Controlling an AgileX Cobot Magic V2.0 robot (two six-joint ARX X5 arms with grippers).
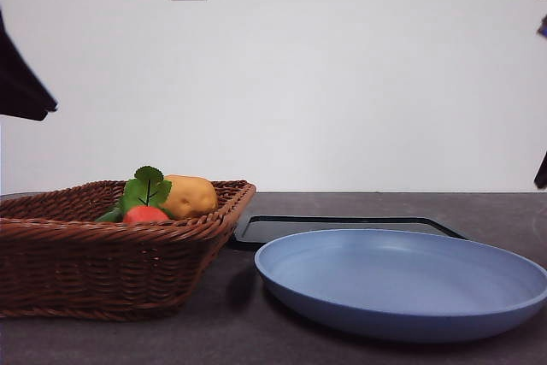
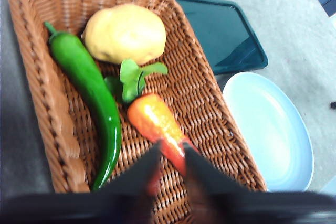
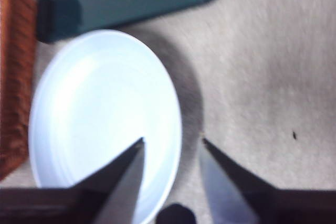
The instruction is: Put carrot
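The carrot (image 2: 155, 120) is a glossy orange-red plastic one with a green leafy tuft at the fat end. It's lying flat inside the wicker basket (image 2: 210, 98), between the green pepper (image 2: 92, 90) and the basket's side wall, leaves right up against the potato (image 2: 125, 33).

In the basket (image 2: 199, 93) the carrot (image 2: 157, 124) lies between the pepper (image 2: 92, 93) and the side wall by the plate, potato (image 2: 125, 32) just beyond its leaves. Beside the basket sits the plate (image 1: 402, 284), tray (image 1: 342, 226) behind it.
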